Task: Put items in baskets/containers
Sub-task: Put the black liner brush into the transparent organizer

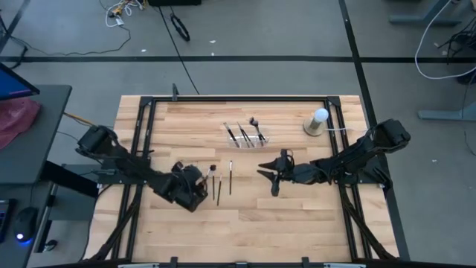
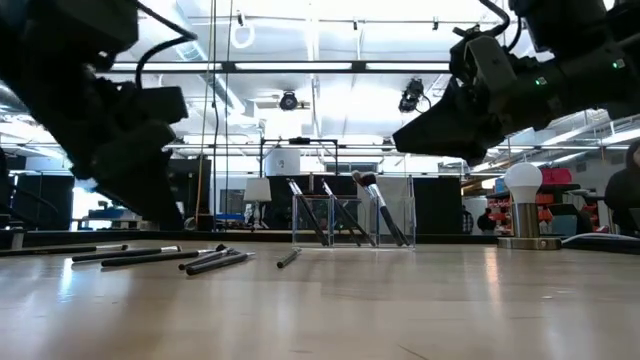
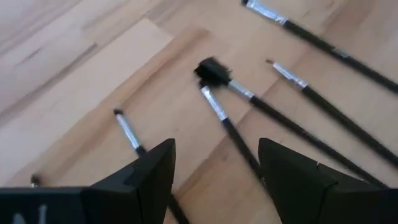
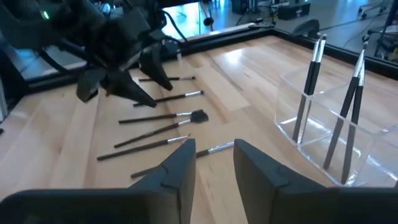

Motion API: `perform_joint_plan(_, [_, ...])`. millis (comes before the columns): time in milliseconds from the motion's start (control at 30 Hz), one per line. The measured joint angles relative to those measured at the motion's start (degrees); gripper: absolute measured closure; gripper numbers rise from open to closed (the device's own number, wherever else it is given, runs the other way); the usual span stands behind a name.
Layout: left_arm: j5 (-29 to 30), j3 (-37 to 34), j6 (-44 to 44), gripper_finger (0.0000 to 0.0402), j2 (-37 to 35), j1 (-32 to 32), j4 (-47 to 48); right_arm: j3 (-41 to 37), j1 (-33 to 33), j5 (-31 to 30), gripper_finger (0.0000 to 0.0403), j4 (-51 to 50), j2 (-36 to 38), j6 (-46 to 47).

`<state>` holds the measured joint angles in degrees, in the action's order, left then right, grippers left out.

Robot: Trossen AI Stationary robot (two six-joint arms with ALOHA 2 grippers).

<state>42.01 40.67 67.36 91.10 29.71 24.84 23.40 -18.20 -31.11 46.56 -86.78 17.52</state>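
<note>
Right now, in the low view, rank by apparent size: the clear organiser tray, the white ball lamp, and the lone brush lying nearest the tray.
1. clear organiser tray
2. white ball lamp
3. lone brush, smallest, though seen foreshortened, so its rank is unsure.

The pale wooden surface (image 1: pixel 297 223) stands on a grey floor (image 1: pixel 245 30) crossed by dark tape lines (image 1: pixel 223 58). Loose cables (image 1: pixel 178 26) lie on the floor beyond it. Beside the surface sits a grey desk (image 1: pixel 30 134). Overhead, long ceiling lights (image 2: pixel 320 20) glow.
</note>
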Motion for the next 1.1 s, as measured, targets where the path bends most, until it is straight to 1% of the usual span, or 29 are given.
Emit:
perform_joint_plan(67, [0.5,-0.9,1.6,0.0166,0.9,0.1,-1.1,-0.2,0.0,0.0,0.0294,0.7,0.0,0.0])
perform_joint_plan(167, [0.9,-3.1,2.7,0.017,2.1,0.0,-6.4,-0.3,0.0,0.0,0.0294,0.8,0.0,0.0])
perform_joint_plan(233, [0.8,-4.3,2.5,0.018,2.8,0.0,-10.4,-0.3,0.0,0.0,0.0294,0.9,0.0,0.0])
perform_joint_plan(367, [0.6,-6.7,2.5,0.0206,2.9,0.0,-14.9,-0.3,0.1,0.0,0.0294,1.1,0.0,0.0])
perform_joint_plan(567, [1.9,-8.5,2.2,0.0246,3.5,0.1,-16.1,-0.3,0.2,0.0,0.0294,1.4,0.0,0.0])
perform_joint_plan(667, [2.3,-9.1,2.1,0.0273,4.3,0.2,-16.3,-0.3,0.2,0.0,0.0294,1.4,0.0,0.0])
perform_joint_plan(767, [2.4,-9.1,1.2,0.0308,5.2,0.2,-16.9,-0.3,0.2,0.0,0.0294,1.4,0.0,0.0])
perform_joint_plan(933, [1.9,-9.2,-0.9,0.038,5.6,0.2,-18.6,-0.3,0.2,0.0,0.0294,1.4,0.0,0.0])
perform_joint_plan(1000, [1.9,-9.2,-1.0,0.0389,5.6,0.2,-18.6,-0.3,0.2,0.0,0.0294,1.4,0.0,0.0])
perform_joint_plan(1100, [2.2,-9.2,-1.0,0.0384,5.7,0.2,-19.0,-0.3,0.2,0.0,0.0294,1.4,0.0,-0.4])
